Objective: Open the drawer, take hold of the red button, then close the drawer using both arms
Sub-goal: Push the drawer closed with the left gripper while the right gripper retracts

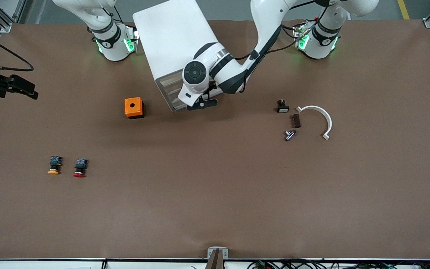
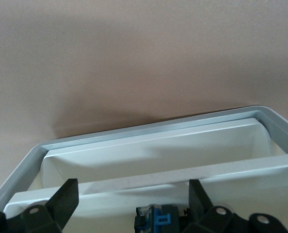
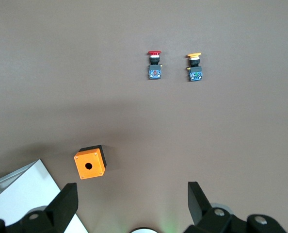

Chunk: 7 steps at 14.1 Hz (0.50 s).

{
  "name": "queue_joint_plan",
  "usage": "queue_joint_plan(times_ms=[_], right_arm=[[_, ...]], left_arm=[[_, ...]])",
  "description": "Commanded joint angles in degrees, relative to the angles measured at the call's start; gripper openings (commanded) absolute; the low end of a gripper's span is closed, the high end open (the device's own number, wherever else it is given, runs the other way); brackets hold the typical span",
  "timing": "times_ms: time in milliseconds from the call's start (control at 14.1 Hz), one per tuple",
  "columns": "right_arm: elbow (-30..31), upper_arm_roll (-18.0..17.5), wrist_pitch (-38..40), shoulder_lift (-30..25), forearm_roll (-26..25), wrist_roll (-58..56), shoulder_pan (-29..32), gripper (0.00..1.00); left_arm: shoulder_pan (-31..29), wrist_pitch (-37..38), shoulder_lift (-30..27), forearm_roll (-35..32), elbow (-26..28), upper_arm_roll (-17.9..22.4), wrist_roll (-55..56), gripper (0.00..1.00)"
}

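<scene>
The left pincer [image 2: 132, 204] is held wide open and empty at the cabinet's [image 1: 174, 41] front, over shut drawers. The right pincer [image 3: 132, 201] is spread empty, high above the tabletop [image 1: 215, 194]. The red button [image 1: 80, 167] lies beside a yellow-capped button [image 1: 54, 165], nearer the front camera than the orange cube [image 1: 133, 107].

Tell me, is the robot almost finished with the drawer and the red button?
Just starting. Nothing looks done: the red button lies on the table, ungrabbed. In hand: the open left gripper is at the cabinet front. The open right gripper waits above the table. Left: open the drawer, grab, close.
</scene>
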<state>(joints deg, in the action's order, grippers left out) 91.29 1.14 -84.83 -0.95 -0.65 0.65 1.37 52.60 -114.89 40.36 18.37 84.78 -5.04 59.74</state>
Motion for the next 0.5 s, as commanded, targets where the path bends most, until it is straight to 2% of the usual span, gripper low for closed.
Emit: queue_joint_plan(times_ms=[0,142,285,427], right_arm=[[-0.9,-0.4,0.7,0.5,1.0,-1.0,1.2,1.00],[-2.1,-0.5,0.8,0.7,0.9,-0.6,1.3,1.00],[-2.5,-0.6,0.5,0.8,1.0,-0.6,1.2,1.00],[-3.0,-0.6,0.6,0.9,1.0,-0.6,1.2,1.00]], left_arm=[[0.4,0.5,-0.5,1.6,0.2,0.4,0.3,1.00],[-2.2,0.5,-1.1,0.6,0.0,2.6,-0.2,1.00],[-7.0,0.6,-2.6,-5.2,-0.4,4.5,-1.1,1.00],[-14.2,0.6,-5.2,-12.6,-0.7,4.4,-4.9,1.00]])
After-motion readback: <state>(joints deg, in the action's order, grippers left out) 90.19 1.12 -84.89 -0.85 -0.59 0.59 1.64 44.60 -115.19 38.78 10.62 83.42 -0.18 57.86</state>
